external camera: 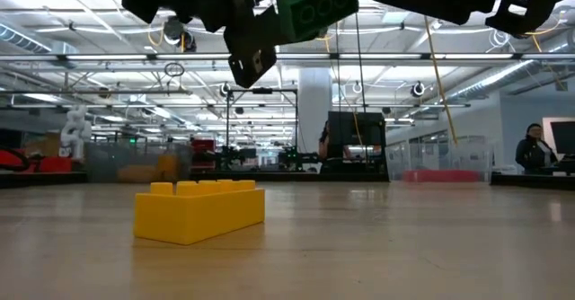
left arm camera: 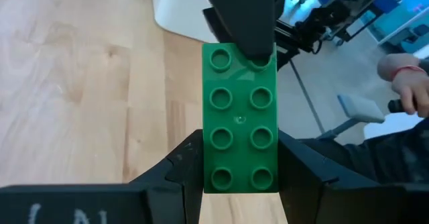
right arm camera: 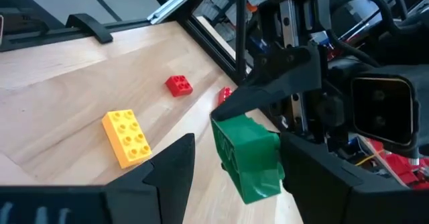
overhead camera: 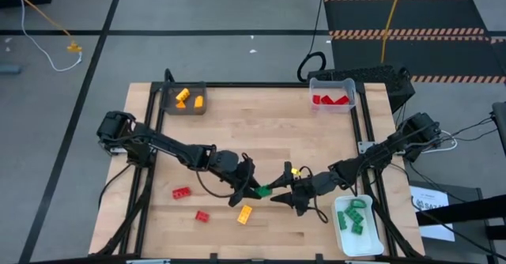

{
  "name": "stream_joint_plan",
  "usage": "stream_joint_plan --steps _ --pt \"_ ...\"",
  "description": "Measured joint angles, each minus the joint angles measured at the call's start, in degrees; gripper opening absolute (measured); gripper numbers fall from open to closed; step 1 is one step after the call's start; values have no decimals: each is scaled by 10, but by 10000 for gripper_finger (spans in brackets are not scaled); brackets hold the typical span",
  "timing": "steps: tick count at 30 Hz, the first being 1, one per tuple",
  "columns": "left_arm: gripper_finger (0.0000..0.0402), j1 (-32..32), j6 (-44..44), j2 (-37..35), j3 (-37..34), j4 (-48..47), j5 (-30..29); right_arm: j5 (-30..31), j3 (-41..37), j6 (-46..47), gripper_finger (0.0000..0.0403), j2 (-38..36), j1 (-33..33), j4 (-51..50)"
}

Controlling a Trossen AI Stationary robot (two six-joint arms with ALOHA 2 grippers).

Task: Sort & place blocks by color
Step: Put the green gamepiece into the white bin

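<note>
A green block hangs above the table's near middle, between my two grippers. My left gripper is shut on the end nearer to it. My right gripper comes from the table's right and is open. Its fingers stand on either side of the block's other end, and a gap shows at one finger. In the left wrist view one right finger partly covers one stud at that end. On the table lie a yellow block and two red blocks. My left gripper pinches the green block's two long sides between its two fingers, near one end. The block sticks out forward past the fingertips, studs toward the wrist camera. It is lifted clear of the table, slightly tilted. My right gripper: whether it touches the block, I cannot tell.
A dark grey tray with yellow-orange blocks stands at the far left. A clear tray with red blocks is at the far right. A white tray with green blocks sits at the near right. A person stands beyond the table.
</note>
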Motion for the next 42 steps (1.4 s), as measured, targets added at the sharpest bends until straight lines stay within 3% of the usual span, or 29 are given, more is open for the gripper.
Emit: stream_joint_plan --steps 10,20,30,36,42 --pt "141 -1 -9 4 0 15 -2 1 1 -6 199 0 -9 -11" --pt "141 -1 -19 4 0 7 -5 15 1 4 64 0 -12 -7" --pt "241 -1 -12 4 1 10 -7 40 0 7 64 0 -9 3" --pt "252 7 -12 3 1 -8 -7 51 0 7 64 -4 1 -20" --pt "254 20 -13 1 1 -65 -7 134 0 46 64 -52 23 -117"
